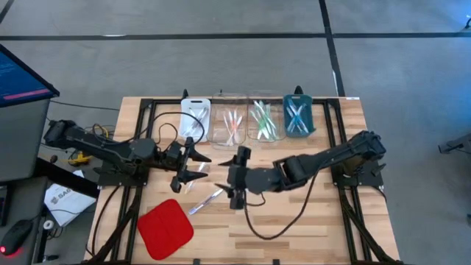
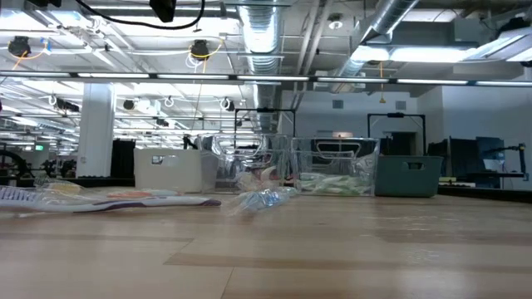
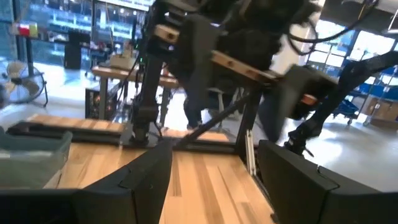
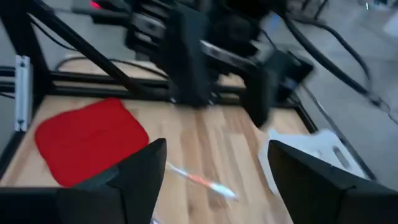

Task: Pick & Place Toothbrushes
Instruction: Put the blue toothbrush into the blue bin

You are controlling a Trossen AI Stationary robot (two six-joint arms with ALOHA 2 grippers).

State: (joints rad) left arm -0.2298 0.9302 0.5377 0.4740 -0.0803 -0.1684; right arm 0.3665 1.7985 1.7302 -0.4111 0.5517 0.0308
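Observation:
Three loose toothbrushes lie flat on the wood, among them one (image 1: 207,199) in front of my right gripper, also seen as a pale brush with an orange accent (image 4: 203,181), and one (image 1: 185,188) just below my left gripper. More toothbrushes lie in the clear trays (image 1: 229,122) (image 1: 263,122) and the teal tray (image 1: 298,118) at the far edge. My left gripper (image 1: 204,167) (image 3: 214,168) hovers open near the table's middle, pointing right. My right gripper (image 1: 234,179) (image 4: 214,168) faces it, open, held above the table with nothing between its fingers.
A red square pad (image 1: 165,227) (image 4: 90,146) lies at the near left. A white tray (image 1: 195,118) (image 4: 311,155) stands left of the clear ones. The two grippers are close together. Bare wood lies at the table's near right.

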